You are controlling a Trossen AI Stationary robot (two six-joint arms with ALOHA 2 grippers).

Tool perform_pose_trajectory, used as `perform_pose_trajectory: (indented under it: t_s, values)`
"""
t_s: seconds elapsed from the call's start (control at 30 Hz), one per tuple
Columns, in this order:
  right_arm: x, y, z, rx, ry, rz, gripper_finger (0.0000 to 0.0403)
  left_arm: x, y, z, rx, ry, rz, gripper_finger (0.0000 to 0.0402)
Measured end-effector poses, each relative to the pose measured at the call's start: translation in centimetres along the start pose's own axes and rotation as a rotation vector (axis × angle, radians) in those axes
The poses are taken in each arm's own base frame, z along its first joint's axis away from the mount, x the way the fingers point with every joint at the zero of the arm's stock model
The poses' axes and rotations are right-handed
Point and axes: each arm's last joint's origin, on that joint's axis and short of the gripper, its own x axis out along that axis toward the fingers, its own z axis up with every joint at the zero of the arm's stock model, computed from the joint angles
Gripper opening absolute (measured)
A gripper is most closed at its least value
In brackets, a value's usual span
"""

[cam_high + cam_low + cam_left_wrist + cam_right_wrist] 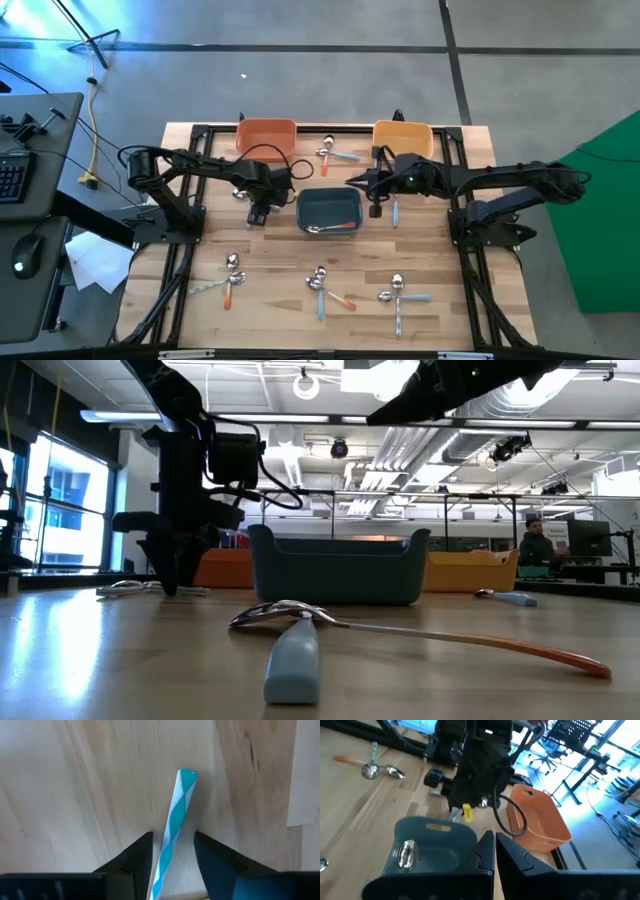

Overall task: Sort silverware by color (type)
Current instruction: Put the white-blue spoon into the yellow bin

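Left end effector [172, 851] open w/ blue-handled spoon [175, 815] between fingers, on table [90, 785], right end effector [494, 851] closed, empty

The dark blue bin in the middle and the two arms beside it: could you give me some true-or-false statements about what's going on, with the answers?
1. The dark blue bin holds a spoon with an orange handle. True.
2. The left gripper is clamped tight on a spoon. False: its fingers stand apart on either side of a light blue spoon handle lying on the table.
3. The right gripper has its fingers together. True: it hangs above the dark blue bin, holding nothing.
4. The orange bin sits at the near edge of the table. False: it stands at the far edge, as does the yellow bin.
5. Spoons lie on the table nearer than the bins. True.
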Motion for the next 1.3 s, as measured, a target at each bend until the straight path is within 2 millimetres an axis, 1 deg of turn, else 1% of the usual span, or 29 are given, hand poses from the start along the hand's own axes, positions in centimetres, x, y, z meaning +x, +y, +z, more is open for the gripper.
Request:
perform_pose_trajectory:
  t_s: [0.1,0.2,0.37,0.53,0.6,0.67,0.77,0.83,0.87,0.97,1.03,1.17,1.23,1.3]
  values:
    - [1.0,-0.8,-0.6,0.041,-0.001,-0.029,0.0,0.0,0.0,-0.1,-0.011,0.003,-0.004,0.011]
    - [1.9,-1.5,-1.4,0.019,0.03,-0.053,0.0,0.0,-0.1,-0.2,-0.016,0.012,-0.013,0.0075]
    - [1.9,-2.8,-1.8,-0.004,0.029,-0.101,0.0,0.0,-0.2,-0.3,-0.018,0.03,-0.027,0.0015]
    - [0.6,-3.9,-1.2,-0.039,-0.003,-0.147,0.0,-0.3,-0.2,-0.5,-0.004,0.034,-0.029,0.001]
    - [0.0,-4.3,-0.9,-0.045,-0.018,-0.164,0.0,-0.8,-0.2,-0.6,-0.007,0.037,-0.026,0.0008]
    - [-0.4,-4.6,-0.7,-0.054,-0.029,-0.177,0.0,-1.3,-0.2,-1.3,-0.017,0.101,-0.046,0.0007]
    - [-0.8,-4.7,-0.5,-0.076,-0.036,-0.184,0.0,-3.1,0.1,-0.9,-0.036,0.072,0.01,0.0006]
    - [-0.8,-4.6,-0.5,-0.08,-0.033,-0.182,0.0,-4.1,0.0,-1.4,-0.054,0.093,0.03,0.0006]
    - [-0.8,-4.6,-0.5,-0.08,-0.032,-0.182,0.0,-4.7,0.0,-1.4,-0.07,0.07,0.042,0.0006]
    - [-0.8,-4.6,-0.7,-0.076,-0.009,-0.184,0.0,-7.1,0.4,-1.0,-0.146,-0.106,0.116,0.0006]
    - [-0.8,-4.6,-0.9,-0.051,0.014,-0.196,0.0,-8.4,0.6,-1.2,-0.217,-0.207,0.148,0.0006]
    - [-0.8,-4.4,-1.4,0.011,0.071,-0.203,0.0,-12.0,0.8,-1.1,-0.319,-0.5,0.237,0.0006]
    - [-0.7,-4.3,-1.9,0.052,0.074,-0.221,0.0,-13.3,0.8,-1.3,-0.353,-0.646,0.271,0.0006]
    - [-0.4,-4.0,-2.7,0.078,0.063,-0.243,0.0,-14.4,0.7,-1.6,-0.389,-0.778,0.296,0.0006]
